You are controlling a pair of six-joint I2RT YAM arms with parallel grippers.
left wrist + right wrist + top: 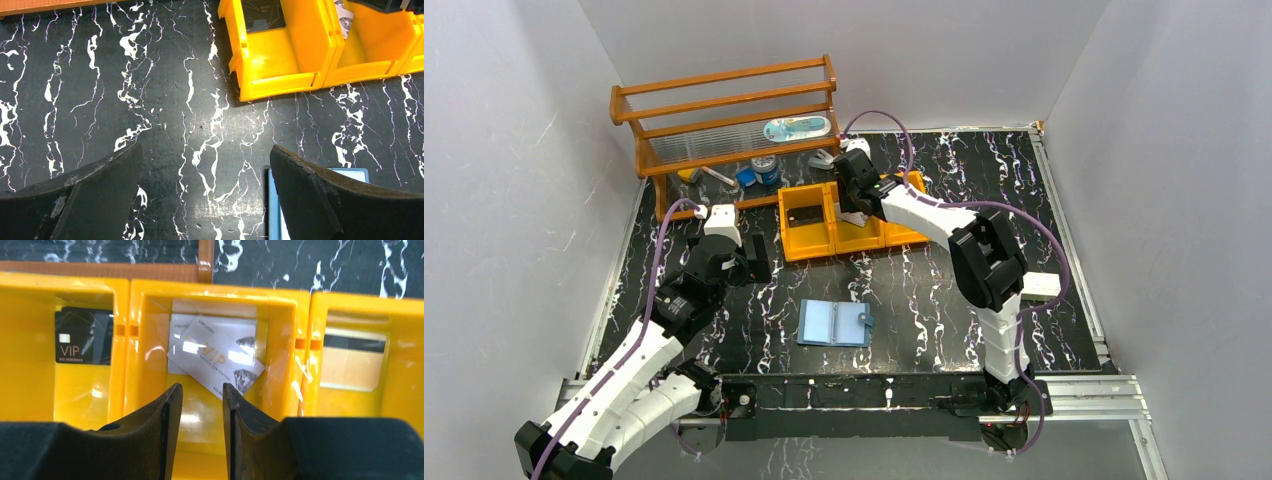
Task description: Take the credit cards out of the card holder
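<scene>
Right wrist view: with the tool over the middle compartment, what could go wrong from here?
The right tool, narrowly open, hangs over two overlapping silver-grey cards in the yellow three-compartment tray; pulling away could catch one or nudge the tray wall. The left tool stands close by the light blue folding card holder and could shove it.

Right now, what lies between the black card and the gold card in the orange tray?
The tray's middle compartment lies there, holding two overlapping silver cards. The right wrist view shows this most clearly.
</scene>
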